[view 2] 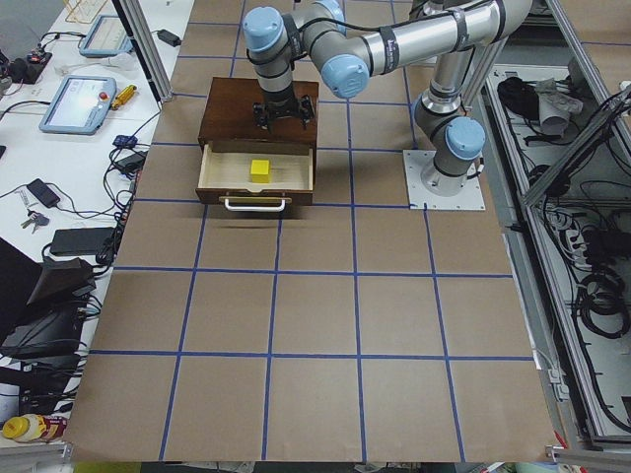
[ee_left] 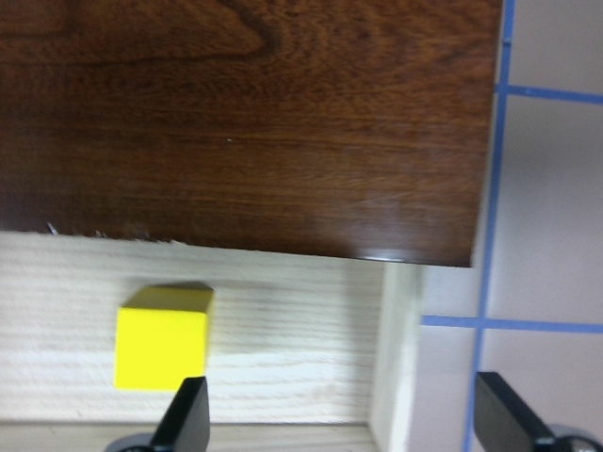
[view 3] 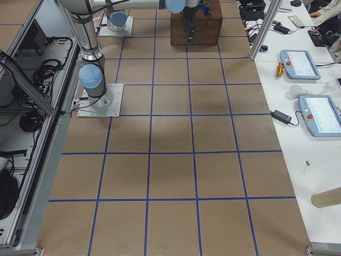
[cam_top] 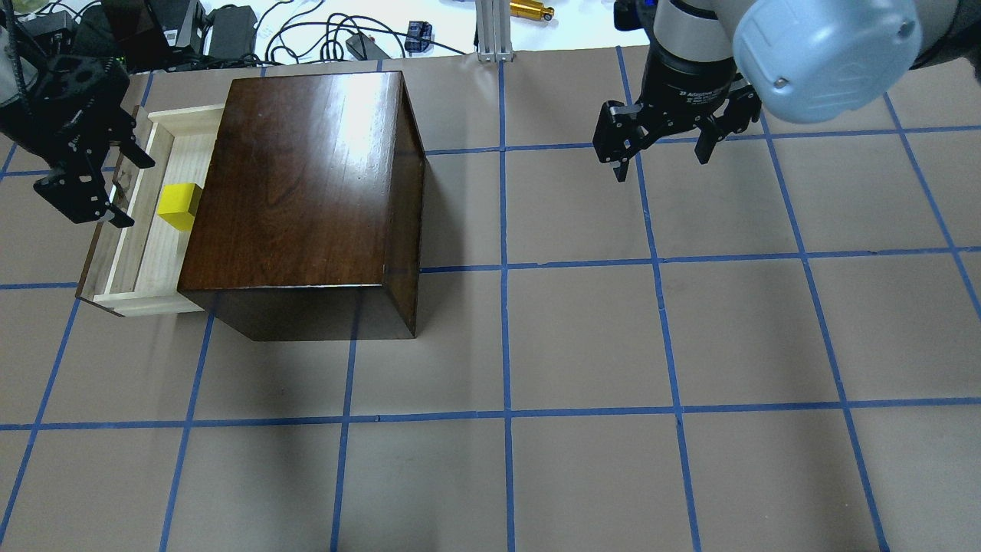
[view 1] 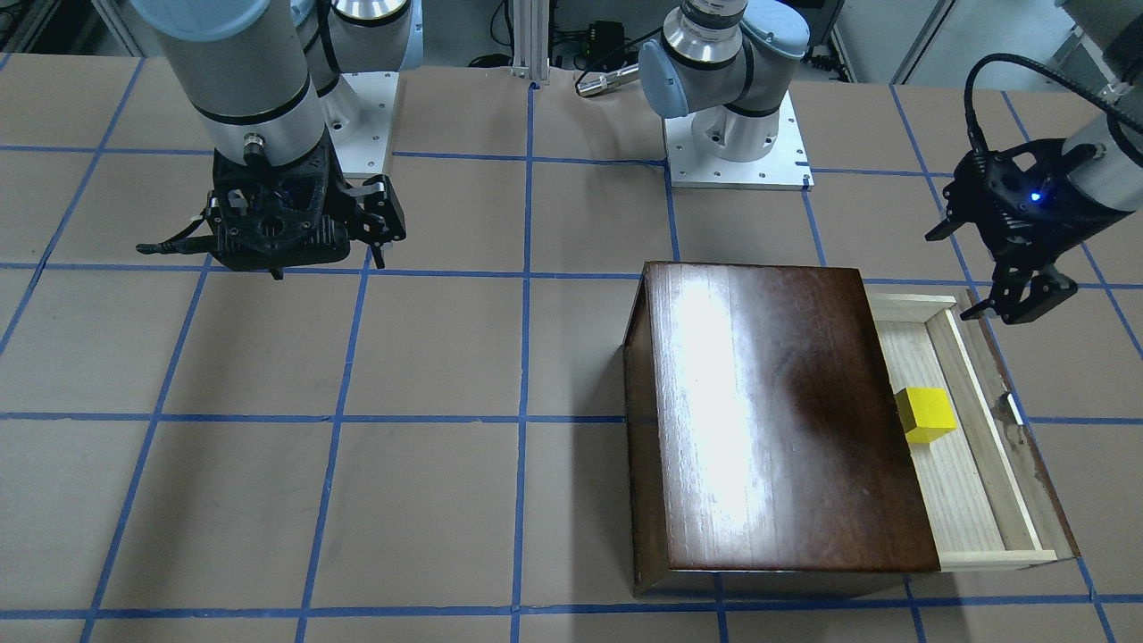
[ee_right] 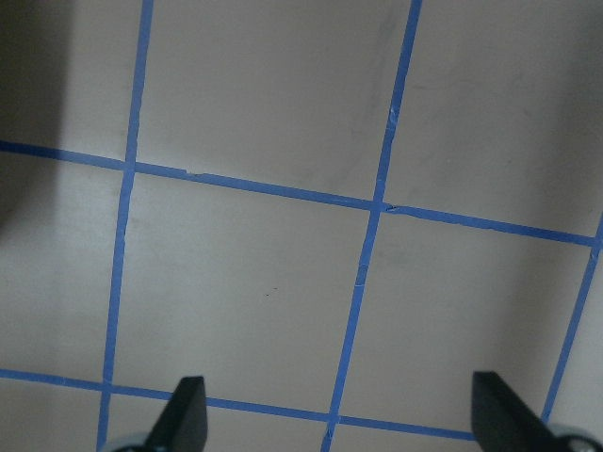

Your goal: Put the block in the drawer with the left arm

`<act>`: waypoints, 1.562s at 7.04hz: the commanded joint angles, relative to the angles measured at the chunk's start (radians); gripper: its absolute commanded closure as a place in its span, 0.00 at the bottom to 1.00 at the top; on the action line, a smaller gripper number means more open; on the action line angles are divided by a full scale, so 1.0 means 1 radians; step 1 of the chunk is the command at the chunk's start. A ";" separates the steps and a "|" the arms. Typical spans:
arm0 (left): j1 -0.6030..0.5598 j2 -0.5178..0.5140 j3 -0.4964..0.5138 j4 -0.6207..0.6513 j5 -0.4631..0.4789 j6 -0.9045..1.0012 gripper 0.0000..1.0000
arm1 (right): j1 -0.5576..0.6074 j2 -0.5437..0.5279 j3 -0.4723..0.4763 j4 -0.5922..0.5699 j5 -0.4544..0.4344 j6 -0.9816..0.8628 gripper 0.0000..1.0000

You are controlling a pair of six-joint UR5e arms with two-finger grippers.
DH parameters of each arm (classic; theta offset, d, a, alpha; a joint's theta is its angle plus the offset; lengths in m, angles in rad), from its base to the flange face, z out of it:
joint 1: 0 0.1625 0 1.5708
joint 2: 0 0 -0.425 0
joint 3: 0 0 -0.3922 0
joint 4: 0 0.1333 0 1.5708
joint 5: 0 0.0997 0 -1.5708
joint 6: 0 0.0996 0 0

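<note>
The yellow block (view 1: 926,413) lies on the floor of the open drawer (view 1: 964,500), close to the dark-brown wooden box (view 1: 768,420). In the overhead view the block (cam_top: 178,207) sits in the pulled-out drawer (cam_top: 146,261) on the box's left side. My left gripper (cam_top: 126,188) hovers open and empty above the drawer's front edge, apart from the block. The left wrist view shows the block (ee_left: 162,337) on the pale wood just ahead of the left fingertip (ee_left: 193,419). My right gripper (cam_top: 661,149) is open and empty over bare table.
The box (cam_top: 306,176) stands on the left half of the brown table with blue tape lines (cam_top: 506,268). Cables and power bricks (cam_top: 230,23) lie along the far edge. The arm bases (view 1: 737,147) stand on the robot's side of the table.
</note>
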 commanded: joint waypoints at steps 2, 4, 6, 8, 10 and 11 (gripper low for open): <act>-0.157 0.011 -0.001 0.003 0.007 -0.413 0.00 | 0.000 0.000 0.000 0.000 -0.001 0.000 0.00; -0.280 0.001 -0.007 0.085 0.005 -0.979 0.00 | 0.000 0.000 0.000 0.000 -0.001 0.000 0.00; -0.342 0.016 -0.007 0.112 0.027 -1.226 0.00 | 0.000 0.000 0.000 0.000 -0.001 0.000 0.00; -0.354 0.019 -0.006 0.117 0.031 -1.571 0.00 | 0.000 0.000 0.000 0.000 -0.001 0.000 0.00; -0.405 0.031 0.000 0.141 0.044 -1.716 0.00 | 0.000 0.000 0.000 0.000 -0.001 0.000 0.00; -0.405 0.024 -0.001 0.149 0.042 -1.740 0.00 | 0.000 0.000 0.000 0.000 -0.001 0.000 0.00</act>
